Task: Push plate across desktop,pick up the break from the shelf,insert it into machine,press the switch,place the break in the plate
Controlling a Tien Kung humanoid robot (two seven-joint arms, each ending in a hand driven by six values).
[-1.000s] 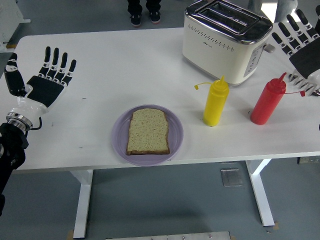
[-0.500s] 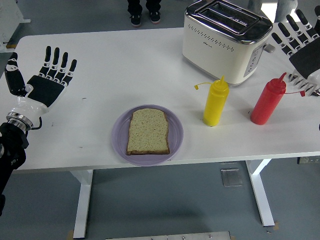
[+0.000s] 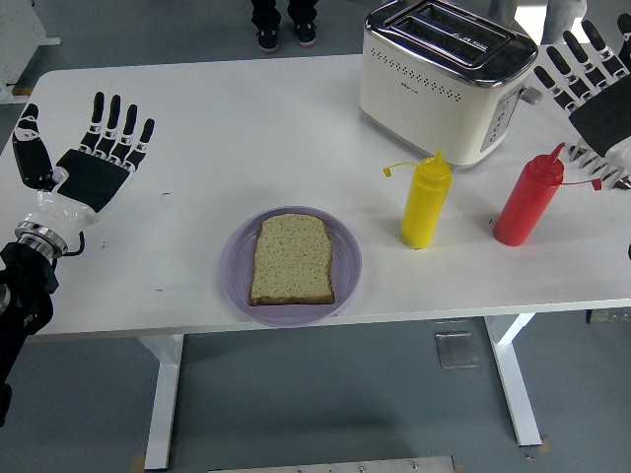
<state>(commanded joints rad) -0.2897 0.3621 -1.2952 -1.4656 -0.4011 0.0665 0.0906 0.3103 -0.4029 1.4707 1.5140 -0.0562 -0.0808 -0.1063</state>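
Barely anything has changed from half a second back: the left hand (image 3: pixel 87 163) crept a touch to the right over the white table (image 3: pixel 246 118), everything else sat put. Nearest the front edge, the slice of toasted bread (image 3: pixel 291 259) lies flat on the round lilac plate (image 3: pixel 345 286), so the job looks about finished. Both hands are empty with fingers spread, left well off to the side. The risk I see is on the right: the right hand (image 3: pixel 599 94) hovers just beside the red squeeze bottle (image 3: pixel 528 201) and cream two-slot toaster (image 3: pixel 444 81); a sloppy retreat could tip that bottle or the yellow squeeze bottle (image 3: pixel 425 201).
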